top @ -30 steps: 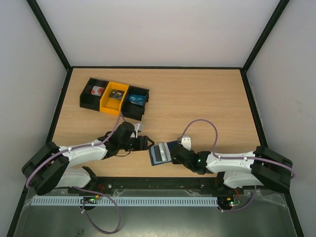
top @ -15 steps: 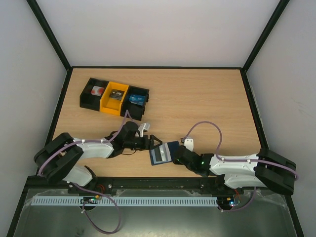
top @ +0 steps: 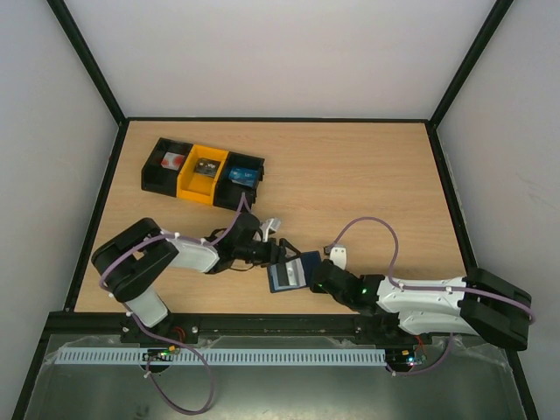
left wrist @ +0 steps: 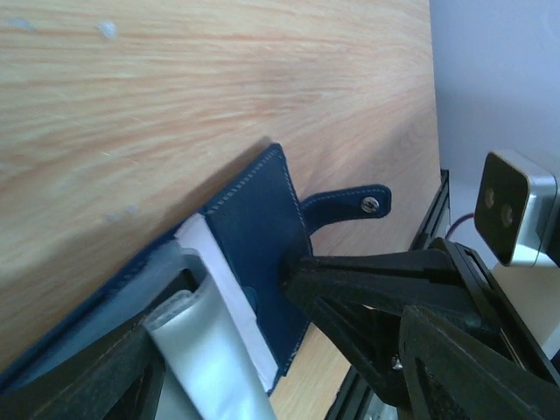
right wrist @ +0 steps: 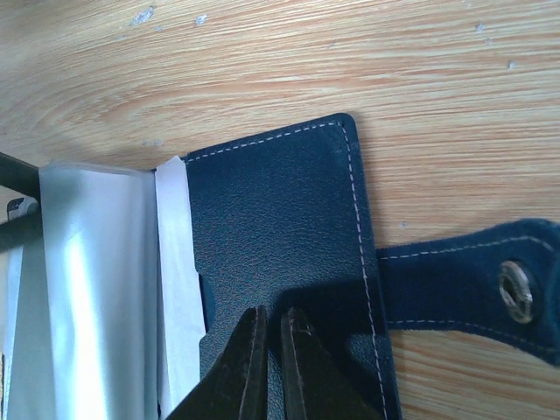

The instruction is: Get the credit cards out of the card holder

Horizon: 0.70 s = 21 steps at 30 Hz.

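Note:
The card holder [top: 287, 275] lies open on the table near the front edge, dark blue with a snap strap [right wrist: 516, 293]. In the right wrist view my right gripper [right wrist: 272, 317] is shut, its tips pressing down on the holder's leather pocket [right wrist: 280, 210]. A thin white card edge [right wrist: 175, 280] peeks from that pocket beside a silvery grey flap [right wrist: 87, 289]. My left gripper [top: 282, 249] stands open at the holder's left end, its fingers either side of the grey flap [left wrist: 206, 359]. No other credit cards show.
A row of black and yellow bins [top: 203, 173] stands at the back left, holding a red-and-white item [top: 171, 161] and a blue one [top: 241, 175]. The table's front edge [top: 262, 313] runs just in front of the holder. Both arms meet low over it.
My left arm has stretched right until its gripper reached the holder's left end, and its jaws have spread wider. The right gripper stayed shut on the holder, shifting slightly.

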Each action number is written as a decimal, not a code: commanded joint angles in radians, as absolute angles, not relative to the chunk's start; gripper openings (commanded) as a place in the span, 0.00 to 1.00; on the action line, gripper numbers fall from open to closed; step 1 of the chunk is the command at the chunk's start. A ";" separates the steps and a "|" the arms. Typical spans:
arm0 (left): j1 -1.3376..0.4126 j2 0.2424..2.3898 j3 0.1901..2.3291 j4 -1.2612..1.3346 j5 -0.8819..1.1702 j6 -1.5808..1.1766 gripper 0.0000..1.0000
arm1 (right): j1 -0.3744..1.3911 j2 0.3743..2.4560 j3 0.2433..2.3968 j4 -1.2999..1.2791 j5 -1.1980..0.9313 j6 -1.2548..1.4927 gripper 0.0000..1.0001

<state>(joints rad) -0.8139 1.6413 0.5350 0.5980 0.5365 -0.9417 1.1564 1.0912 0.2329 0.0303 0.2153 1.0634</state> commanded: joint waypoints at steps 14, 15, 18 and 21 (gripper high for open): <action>-0.905 1.755 0.655 0.717 0.579 -1.004 0.73 | 1.163 0.924 0.247 -0.150 0.302 1.042 0.17; -0.905 1.772 0.658 0.726 0.578 -1.005 0.73 | 1.163 0.887 0.245 -0.164 0.296 1.039 0.19; -0.905 1.811 0.680 0.740 0.587 -1.002 0.72 | 1.163 0.773 0.230 -0.152 0.248 0.995 0.23; -0.906 1.828 0.709 0.739 0.595 -1.000 0.71 | 1.163 0.708 0.224 -0.106 0.177 0.962 0.22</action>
<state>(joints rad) -0.9005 1.8088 0.6605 0.6991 0.5831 -1.0088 1.1564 0.7776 0.2321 -0.1059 0.2279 1.0142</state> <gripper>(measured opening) 0.718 0.227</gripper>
